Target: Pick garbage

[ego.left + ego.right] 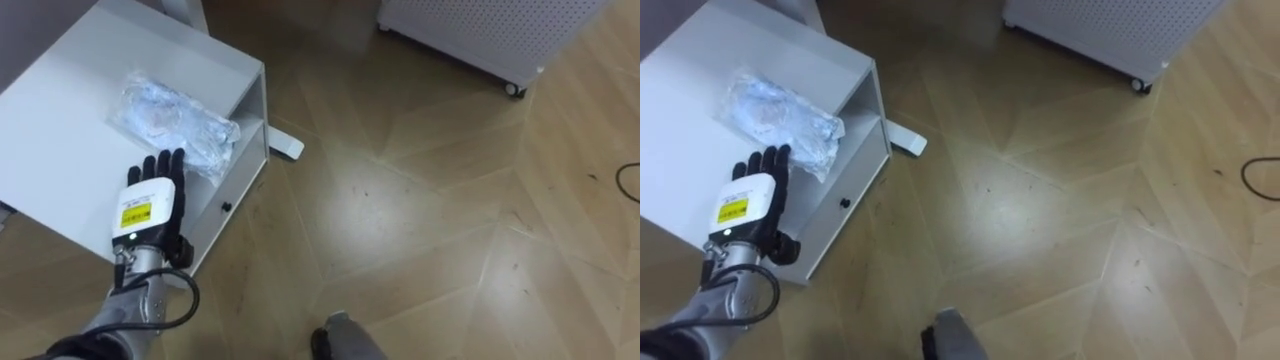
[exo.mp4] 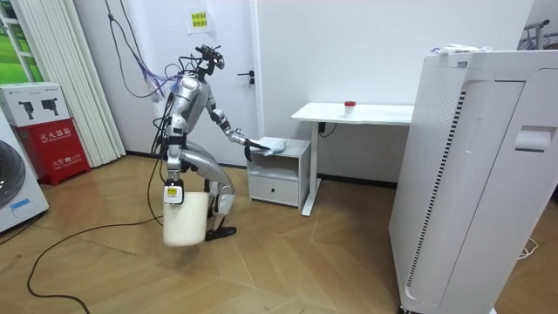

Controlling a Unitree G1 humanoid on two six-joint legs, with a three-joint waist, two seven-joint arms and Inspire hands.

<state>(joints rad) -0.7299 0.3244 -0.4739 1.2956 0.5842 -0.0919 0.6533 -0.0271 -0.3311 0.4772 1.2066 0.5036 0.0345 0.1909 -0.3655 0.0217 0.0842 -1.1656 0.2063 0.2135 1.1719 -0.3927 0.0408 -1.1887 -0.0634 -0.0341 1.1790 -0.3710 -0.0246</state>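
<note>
Left hand (image 1: 148,208) open, straight fingers just short of the crumpled clear bag (image 1: 178,120) on the cabinet (image 1: 60,130) top; bag likely light, soft, slippery, so pinch a bunched fold; right hand (image 2: 173,194) at a bin (image 2: 187,220), grip unclear.

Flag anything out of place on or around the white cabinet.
A crumpled clear plastic bag lies on top of the white cabinet, near its edge: loose litter on furniture. The left hand, fingers straight, is just beside it.

left hand (image 1: 150,208): black fingers (image 1: 163,168), white back, yellow label
forearm (image 1: 125,305): silver, looped black cable
torso (image 2: 187,100): silver, wires at head
</note>
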